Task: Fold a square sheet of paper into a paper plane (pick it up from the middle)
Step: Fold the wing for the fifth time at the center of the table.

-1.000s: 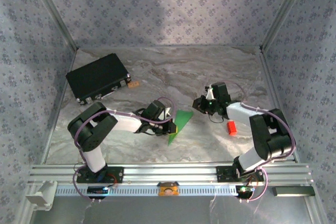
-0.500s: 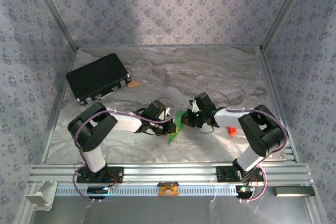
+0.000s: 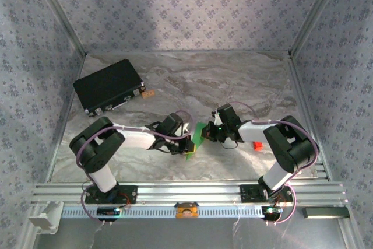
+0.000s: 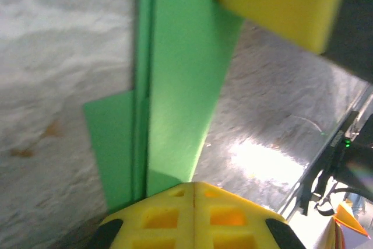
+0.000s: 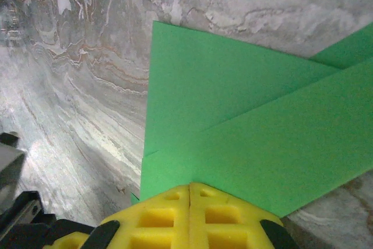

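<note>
Mid-fold, I judge. My left claw [image 3: 190, 143] and right claw [image 3: 210, 133], both pressed together, pinch the half-folded green sheet [image 3: 199, 132], at three o'clock from the left. Next: carry the flap over squarely, then crease.

top: high behind, looking down, far | wrists: close, angled downward | shared: green paper [image 5: 245, 144]

I work in a lab test cell; pale floral-patterned cloth walls [image 3: 186, 10] on slanted aluminium posts [image 3: 58, 13] box in a grey marble-print tabletop [image 3: 245, 80]; my arms are bolted to a slotted aluminium rail [image 3: 186, 190] at its near edge.
</note>
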`<state>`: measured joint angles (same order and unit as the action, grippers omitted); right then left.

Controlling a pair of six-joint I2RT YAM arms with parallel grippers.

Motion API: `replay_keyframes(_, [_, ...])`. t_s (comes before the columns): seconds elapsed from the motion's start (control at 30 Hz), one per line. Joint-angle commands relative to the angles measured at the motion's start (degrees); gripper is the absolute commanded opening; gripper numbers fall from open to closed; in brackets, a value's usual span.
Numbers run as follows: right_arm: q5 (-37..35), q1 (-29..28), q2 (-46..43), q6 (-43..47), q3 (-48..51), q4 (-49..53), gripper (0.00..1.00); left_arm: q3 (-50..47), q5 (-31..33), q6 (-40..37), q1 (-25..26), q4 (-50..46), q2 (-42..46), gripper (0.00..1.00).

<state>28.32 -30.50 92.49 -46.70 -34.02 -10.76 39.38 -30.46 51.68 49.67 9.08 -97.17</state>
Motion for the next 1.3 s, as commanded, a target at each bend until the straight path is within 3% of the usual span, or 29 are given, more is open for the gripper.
replay_keyframes(0.0, [1.32,0.24,-0.76,-0.34,0.67,-1.19,0.07,-2.02,0.0,0.37,0.58,-0.64,-1.83,0.0])
replay_keyframes(0.27, [3.98,-2.48,-4.53,1.17,-0.28,-0.07,0.1,-4.22,1.11,2.62,0.52,2.43,-2.07,0.0])
replay_keyframes(0.57, [2.42,-6.83,-1.48,-0.17,4.0,-2.77,0.08,-3.78,1.76,2.99,0.59,1.98,-2.0,0.0])
replay_keyframes(1.03, [2.36,1.28,0.38,3.52,0.4,-0.36,0.08,-3.95,1.34,2.81,0.58,2.43,-2.46,0.0])
replay_keyframes(1.27, [4.86,8.75,2.77,3.67,1.33,-3.3,0.08,-4.13,1.19,2.72,0.6,2.76,-2.51,0.0])
